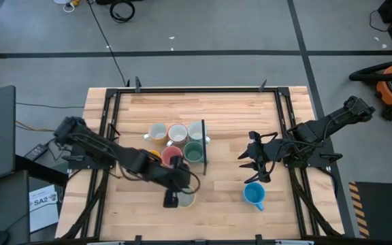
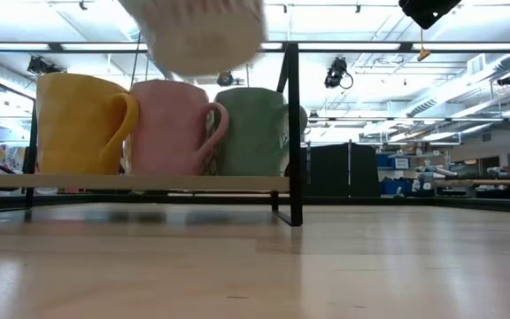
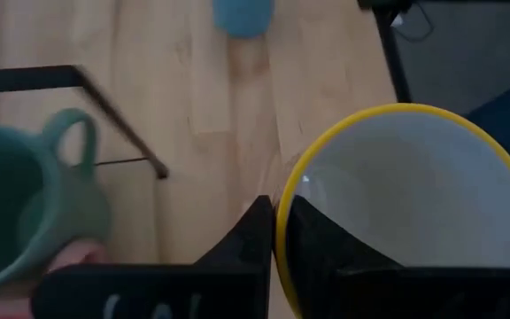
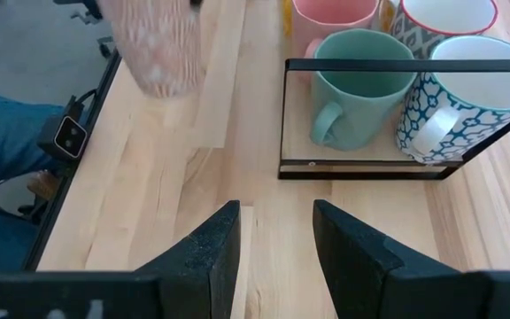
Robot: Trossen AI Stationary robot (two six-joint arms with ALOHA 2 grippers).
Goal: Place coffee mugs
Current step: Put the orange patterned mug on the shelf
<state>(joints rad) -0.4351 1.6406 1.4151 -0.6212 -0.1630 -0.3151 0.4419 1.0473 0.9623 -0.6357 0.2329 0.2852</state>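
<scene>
Bare table (image 1: 216, 197) lies between the black rack (image 1: 203, 153) and the blue mug (image 1: 254, 195).

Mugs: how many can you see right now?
8: six on the rack, one cream mug lifted in the left gripper, one blue mug on the table near the right gripper. None seems hidden.

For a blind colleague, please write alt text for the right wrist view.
The open right gripper hovers over the wooden table, facing a black wire rack that holds a green mug, a blue-patterned white mug and a pink mug. Farther off, a pale speckled mug is lifted above the table.
</scene>
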